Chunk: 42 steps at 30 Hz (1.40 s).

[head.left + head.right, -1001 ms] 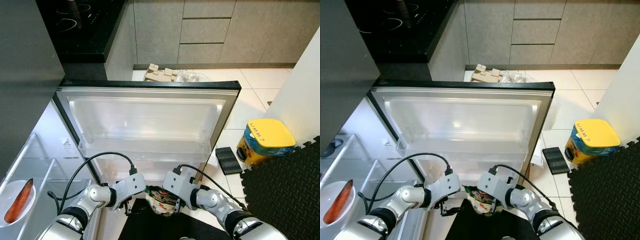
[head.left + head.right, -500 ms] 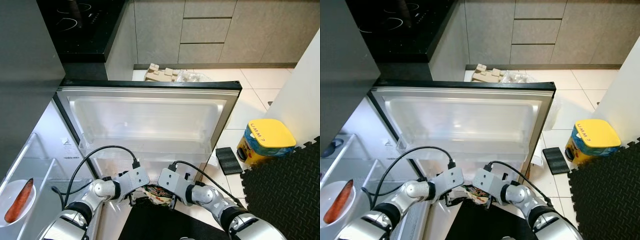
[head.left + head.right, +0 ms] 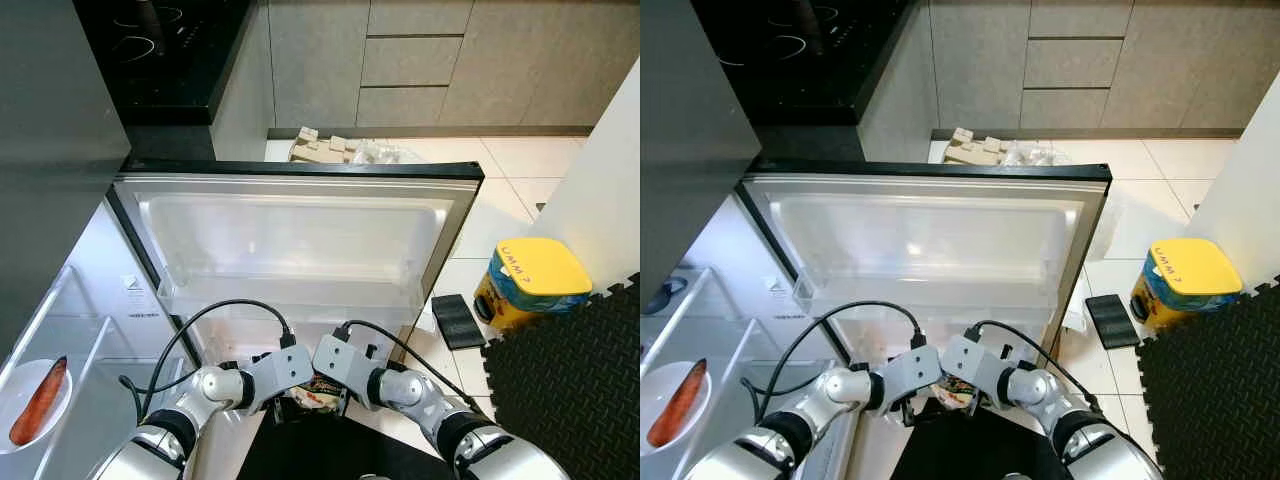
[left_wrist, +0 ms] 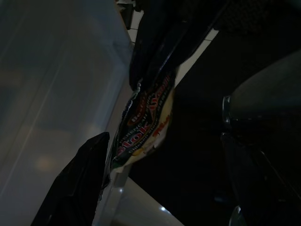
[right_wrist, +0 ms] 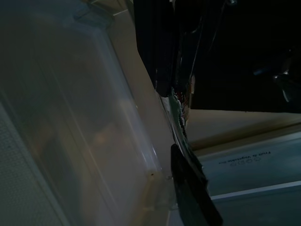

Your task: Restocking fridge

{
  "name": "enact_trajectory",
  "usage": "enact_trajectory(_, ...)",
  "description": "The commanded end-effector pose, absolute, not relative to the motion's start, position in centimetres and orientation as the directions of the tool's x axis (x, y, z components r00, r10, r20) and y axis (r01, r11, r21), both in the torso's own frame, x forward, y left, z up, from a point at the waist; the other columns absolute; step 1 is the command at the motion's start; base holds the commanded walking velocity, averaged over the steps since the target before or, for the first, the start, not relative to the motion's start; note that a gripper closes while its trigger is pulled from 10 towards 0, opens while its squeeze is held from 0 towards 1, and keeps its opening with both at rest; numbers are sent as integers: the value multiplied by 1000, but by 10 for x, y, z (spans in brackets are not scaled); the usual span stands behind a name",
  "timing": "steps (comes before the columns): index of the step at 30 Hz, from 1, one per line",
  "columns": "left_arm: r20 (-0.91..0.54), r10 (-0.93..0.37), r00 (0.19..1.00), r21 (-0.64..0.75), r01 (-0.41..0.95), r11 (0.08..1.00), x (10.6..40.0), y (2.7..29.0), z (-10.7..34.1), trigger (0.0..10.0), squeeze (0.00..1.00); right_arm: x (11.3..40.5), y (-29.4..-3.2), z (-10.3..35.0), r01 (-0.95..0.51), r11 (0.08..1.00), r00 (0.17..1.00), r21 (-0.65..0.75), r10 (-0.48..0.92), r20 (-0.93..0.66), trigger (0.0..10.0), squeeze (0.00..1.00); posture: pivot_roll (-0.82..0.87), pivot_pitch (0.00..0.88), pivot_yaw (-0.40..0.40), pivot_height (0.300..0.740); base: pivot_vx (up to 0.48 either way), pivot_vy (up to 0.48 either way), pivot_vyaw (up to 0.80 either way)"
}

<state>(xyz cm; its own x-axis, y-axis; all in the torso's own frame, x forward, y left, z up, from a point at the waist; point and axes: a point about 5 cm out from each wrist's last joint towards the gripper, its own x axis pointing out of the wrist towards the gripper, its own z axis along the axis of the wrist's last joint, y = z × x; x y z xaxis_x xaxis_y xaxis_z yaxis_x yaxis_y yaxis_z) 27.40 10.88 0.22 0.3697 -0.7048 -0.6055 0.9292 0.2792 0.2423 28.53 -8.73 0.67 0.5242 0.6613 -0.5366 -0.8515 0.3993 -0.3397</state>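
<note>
From the left eye view you look down on the open fridge door [image 3: 300,240], its empty shelves facing up at you. Both arms meet low in front of it, and between the left gripper [image 3: 283,395] and the right gripper [image 3: 335,385] sits the chicken stock packet [image 3: 315,391], just below the door's lowest bin. To your left a carrot [image 3: 38,403] lies on a white plate [image 3: 15,375] on the fridge's glass shelf. A yellow-lidded tub [image 3: 530,282] stands on the floor to the right, well apart.

The right eye view gives you the same scene — the packet [image 3: 956,390] peeks out between the two wrists, mostly hidden by them.

In the left wrist view the packet [image 4: 143,125] hangs as a crinkled, printed foil bag, pinched at its upper end by the right gripper's fingers [image 4: 155,42]. One finger of the left gripper [image 4: 75,188] lies just beside its lower edge. You cannot tell from here whether the left claw has closed on the bag or merely brushes it.

In the right wrist view the right gripper's fingers [image 5: 160,47] are closed on the bag, with its thin edge [image 5: 181,106] running along the translucent bin wall [image 5: 70,117].

Judge it light, soft and slippery — foil that crumples and slides, with brittle contents likely inside. Take hold at the sealed top seam or a flat corner, not the puffed middle, and grip gently.
</note>
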Motion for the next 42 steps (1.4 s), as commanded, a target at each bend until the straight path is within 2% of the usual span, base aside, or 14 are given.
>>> enact_trajectory(1, -633, -707, 314, 219, 949, 226, 264, 98, -6, 10000, 0, 292, -71, 19, -851, 381, 520, -360, 707, -480, 10000, 0, -185, 76, 10, 715, 0, 0, 0)
enact_trajectory(16, -594, -716, 366, 222, 931, 291, 268, 97, -3, 10000, 0, 290, -52, 30, -881, 362, 462, -305, 797, -389, 10000, 0, -182, 74, 5, 715, 0, 0, 0)
enact_trajectory(17, -593, -716, 369, 224, 929, 294, 268, 97, -3, 7216, 0, 290, -52, 30, -883, 360, 459, -302, 800, -387, 10000, 0, -182, 73, 5, 715, 0, 0, 0)
enact_trajectory(18, -593, -716, 369, 224, 929, 294, 268, 97, -3, 7216, 0, 290, -52, 30, -883, 360, 459, -302, 800, -387, 10000, 0, -182, 73, 5, 715, 0, 0, 0)
enact_trajectory(19, -591, -715, 373, 224, 928, 299, 268, 98, -3, 4549, 0, 290, -51, 30, -884, 359, 456, -299, 802, -385, 10000, 0, -182, 74, 6, 715, 0, 0, 0)
enact_trajectory(20, -590, -715, 376, 225, 926, 302, 269, 99, -3, 1255, 0, 290, -51, 31, -885, 358, 454, -297, 805, -383, 10000, 0, -184, 73, 6, 715, 0, 0, 0)
enact_trajectory(22, -589, -714, 378, 225, 926, 304, 269, 99, -3, 1255, 0, 290, -51, 31, -886, 357, 452, -296, 806, -381, 10000, 0, -184, 73, 6, 715, 0, 0, 0)
enact_trajectory(23, -589, -714, 378, 222, 926, 307, 269, 100, -3, 0, 0, 290, -51, 31, -887, 356, 450, -293, 808, -380, 10000, 0, -184, 73, 7, 715, 0, 0, 0)
enact_trajectory(42, -587, -723, 364, 194, 930, 311, 269, 103, -2, 0, 0, 289, -55, 29, -890, 358, 447, -283, 807, -386, 10000, 0, -191, 50, 10, 715, 0, 0, 0)
